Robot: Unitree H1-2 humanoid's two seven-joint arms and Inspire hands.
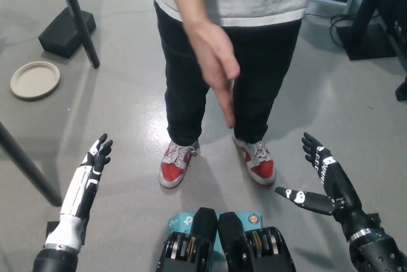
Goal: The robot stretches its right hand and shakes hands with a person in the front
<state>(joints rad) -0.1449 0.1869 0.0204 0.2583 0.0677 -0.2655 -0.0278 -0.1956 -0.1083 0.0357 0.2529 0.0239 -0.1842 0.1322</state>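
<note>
Black and spread wide, empty, the robot's right hand (325, 180) rises at lower right toward the person's hand (215, 62), which is offered flat well above it for a shake, while the white left hand (89, 173) rests open at lower left.

Legible text: I found none; print on the teal box (180, 224) at bottom was too small.
</note>
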